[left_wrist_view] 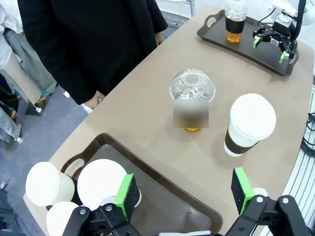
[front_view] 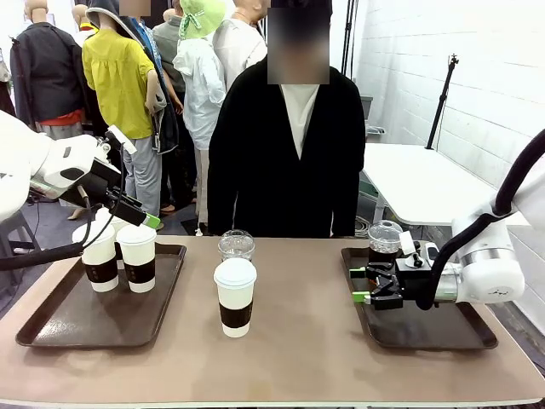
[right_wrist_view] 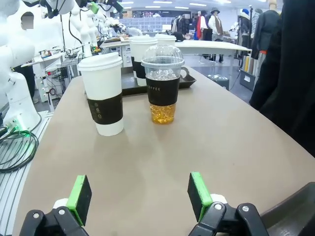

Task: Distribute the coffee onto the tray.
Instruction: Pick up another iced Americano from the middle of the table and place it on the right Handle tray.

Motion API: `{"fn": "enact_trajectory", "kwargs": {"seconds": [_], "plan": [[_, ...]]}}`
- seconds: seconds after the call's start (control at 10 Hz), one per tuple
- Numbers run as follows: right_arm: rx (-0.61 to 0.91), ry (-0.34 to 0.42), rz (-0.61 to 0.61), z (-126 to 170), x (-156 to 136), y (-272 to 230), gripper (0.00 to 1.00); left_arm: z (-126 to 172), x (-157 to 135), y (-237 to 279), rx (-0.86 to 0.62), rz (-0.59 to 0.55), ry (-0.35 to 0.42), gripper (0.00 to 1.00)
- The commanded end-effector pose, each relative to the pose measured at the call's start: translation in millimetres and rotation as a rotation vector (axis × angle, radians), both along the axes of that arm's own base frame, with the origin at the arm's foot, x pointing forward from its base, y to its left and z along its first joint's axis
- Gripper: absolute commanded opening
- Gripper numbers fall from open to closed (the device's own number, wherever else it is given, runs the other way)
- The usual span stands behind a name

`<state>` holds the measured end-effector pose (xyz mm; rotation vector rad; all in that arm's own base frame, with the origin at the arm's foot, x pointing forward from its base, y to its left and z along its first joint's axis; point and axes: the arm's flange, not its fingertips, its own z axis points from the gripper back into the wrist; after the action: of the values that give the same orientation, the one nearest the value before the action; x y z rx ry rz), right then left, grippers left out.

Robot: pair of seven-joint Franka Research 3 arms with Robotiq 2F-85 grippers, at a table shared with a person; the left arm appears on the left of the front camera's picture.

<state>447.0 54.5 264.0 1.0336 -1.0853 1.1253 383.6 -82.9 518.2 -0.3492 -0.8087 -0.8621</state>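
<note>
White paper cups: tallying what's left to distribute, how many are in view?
4. Three white paper cups stand on the left tray; the fourth cup stands on the table, near its middle.

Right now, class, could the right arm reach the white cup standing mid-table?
Probably yes: the right gripper is open, facing the white cup across bare tabletop; the clear cup stands off to one side, not in the path.

Brown table (front_view: 298, 349) stretching wide across the front, and a person (front_view: 285, 145) in a black jacket over a white top stands right at its far edge. Behind, off to the right, a white table (front_view: 417, 183) and a black stand (front_view: 443, 94), upright against the white brick wall (front_view: 494, 68).
</note>
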Motion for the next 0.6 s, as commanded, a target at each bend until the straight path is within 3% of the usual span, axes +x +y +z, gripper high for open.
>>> {"fn": "enact_trajectory", "kwargs": {"seconds": [0.0,0.5], "plan": [[-0.013,-0.016,-0.029,-1.4,5.8,17.7,1.00,-2.5,3.0,3.2,-0.003,-0.019,-0.004,1.00],[-0.034,-0.014,-0.021,1.9,11.9,52.1,1.00,-2.5,3.0,3.2,-0.003,-0.019,-0.004,1.00]]}}
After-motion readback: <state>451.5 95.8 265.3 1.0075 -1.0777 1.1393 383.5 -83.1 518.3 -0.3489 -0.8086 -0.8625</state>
